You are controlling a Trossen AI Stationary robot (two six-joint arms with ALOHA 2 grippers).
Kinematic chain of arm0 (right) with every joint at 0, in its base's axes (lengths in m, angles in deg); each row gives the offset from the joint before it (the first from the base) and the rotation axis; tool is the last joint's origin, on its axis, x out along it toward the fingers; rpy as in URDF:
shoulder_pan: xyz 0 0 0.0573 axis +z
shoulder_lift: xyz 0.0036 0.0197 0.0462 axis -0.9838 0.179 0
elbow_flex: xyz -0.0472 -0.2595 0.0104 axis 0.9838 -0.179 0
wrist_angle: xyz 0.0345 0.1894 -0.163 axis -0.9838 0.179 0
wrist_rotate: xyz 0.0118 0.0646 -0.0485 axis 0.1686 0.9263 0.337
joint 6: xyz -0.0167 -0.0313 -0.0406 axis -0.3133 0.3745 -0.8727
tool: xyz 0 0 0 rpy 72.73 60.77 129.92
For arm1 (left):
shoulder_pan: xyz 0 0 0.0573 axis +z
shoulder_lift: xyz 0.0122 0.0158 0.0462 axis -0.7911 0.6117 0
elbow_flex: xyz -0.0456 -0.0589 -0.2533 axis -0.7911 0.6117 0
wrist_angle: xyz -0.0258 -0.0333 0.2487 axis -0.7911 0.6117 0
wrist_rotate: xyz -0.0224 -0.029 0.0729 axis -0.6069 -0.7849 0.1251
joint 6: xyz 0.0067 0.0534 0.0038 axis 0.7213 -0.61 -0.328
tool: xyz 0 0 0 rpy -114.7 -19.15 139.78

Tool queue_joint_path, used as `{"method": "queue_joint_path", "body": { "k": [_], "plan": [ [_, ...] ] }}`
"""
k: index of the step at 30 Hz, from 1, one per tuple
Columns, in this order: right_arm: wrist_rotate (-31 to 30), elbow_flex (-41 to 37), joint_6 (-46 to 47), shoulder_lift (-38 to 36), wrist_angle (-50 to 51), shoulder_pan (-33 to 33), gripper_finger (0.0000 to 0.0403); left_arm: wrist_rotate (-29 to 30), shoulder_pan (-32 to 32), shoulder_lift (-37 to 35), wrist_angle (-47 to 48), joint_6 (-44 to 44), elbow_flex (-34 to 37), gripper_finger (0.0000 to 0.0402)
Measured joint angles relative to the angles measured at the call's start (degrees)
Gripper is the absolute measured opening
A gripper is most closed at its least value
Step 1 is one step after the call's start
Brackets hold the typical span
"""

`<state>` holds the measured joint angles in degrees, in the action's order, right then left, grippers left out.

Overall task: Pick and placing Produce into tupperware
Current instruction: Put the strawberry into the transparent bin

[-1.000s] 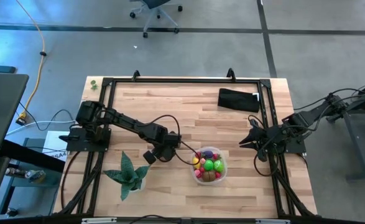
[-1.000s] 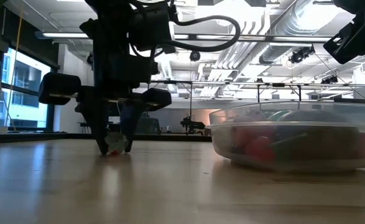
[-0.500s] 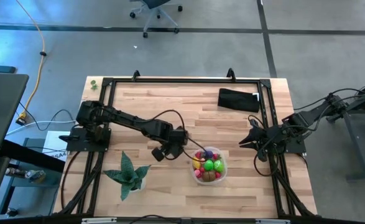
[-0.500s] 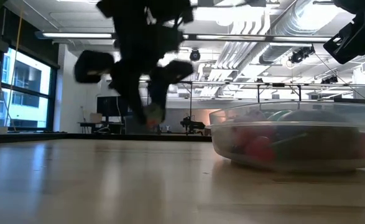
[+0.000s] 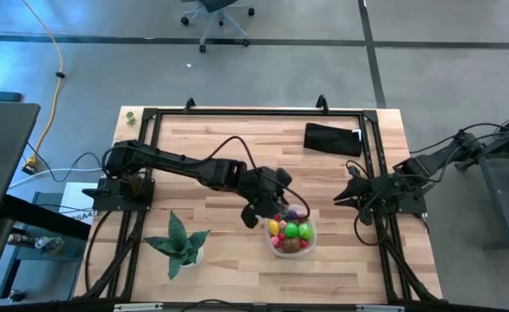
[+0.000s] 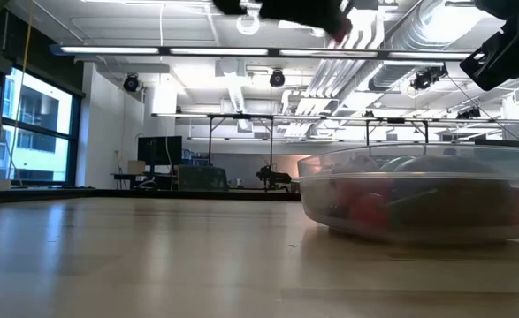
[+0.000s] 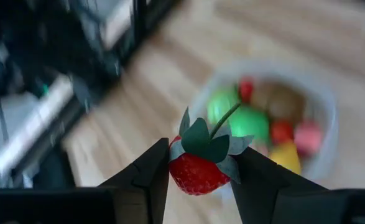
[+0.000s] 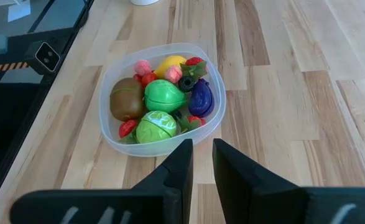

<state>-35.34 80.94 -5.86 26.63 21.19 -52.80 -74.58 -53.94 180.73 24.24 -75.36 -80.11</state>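
Observation:
My left gripper (image 5: 277,211) is shut on a small red toy strawberry (image 7: 196,173) with green leaves, high above the table at the left rim of the tupperware (image 5: 311,234). In the low view it shows only at the top edge (image 6: 334,26). The clear round tupperware (image 8: 107,134) rests on the table and holds several produce pieces: green (image 8: 162,96), brown (image 8: 123,99), yellow (image 8: 173,64), purple (image 8: 201,99) and small red ones. My right gripper (image 5: 344,198) waits shut and empty to the right of the tupperware, near the table's right edge. My left gripper pinches the strawberry's red body (image 7: 181,175) between its two fingers, one on each side. The leafy top and stem (image 7: 210,140) face the wrist camera. The fingers slant down toward the tupperware. The strawberry is lifted clear of the table.
A green spiky potted plant (image 5: 179,243) stands near the front left. A black pouch (image 5: 333,139) lies at the far right. A black frame (image 5: 150,156) runs round the tabletop. Bare wood lies between the plant, the pouch and the tupperware.
My left gripper, shut on the strawberry, has risen from the tabletop and gone toward the table's right edge, up to the tupperware. The strawberry has been lifted clear of the table. In the low view the gripper has climbed out to the top edge.

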Motion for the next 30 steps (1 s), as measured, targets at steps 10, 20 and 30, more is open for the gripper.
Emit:
{"method": "queue_joint_path", "body": {
  "k": [10,20,30],
  "plan": [
    [0.00,0.00,-0.02,0.02,0.09,-0.01,0.0051,-7.71,-2.12,7.75,-6.23,4.80,0.06,0.0139],
    [-0.01,0.00,-0.01,0.00,0.05,-0.01,0.0051,-8.40,-2.12,12.24,-2.44,6.62,0.11,0.0141],
    [-0.03,0.00,0.00,0.02,0.04,-0.01,0.0051,-7.97,-2.12,14.25,0.58,7.56,0.03,0.0143]
  ]
}}
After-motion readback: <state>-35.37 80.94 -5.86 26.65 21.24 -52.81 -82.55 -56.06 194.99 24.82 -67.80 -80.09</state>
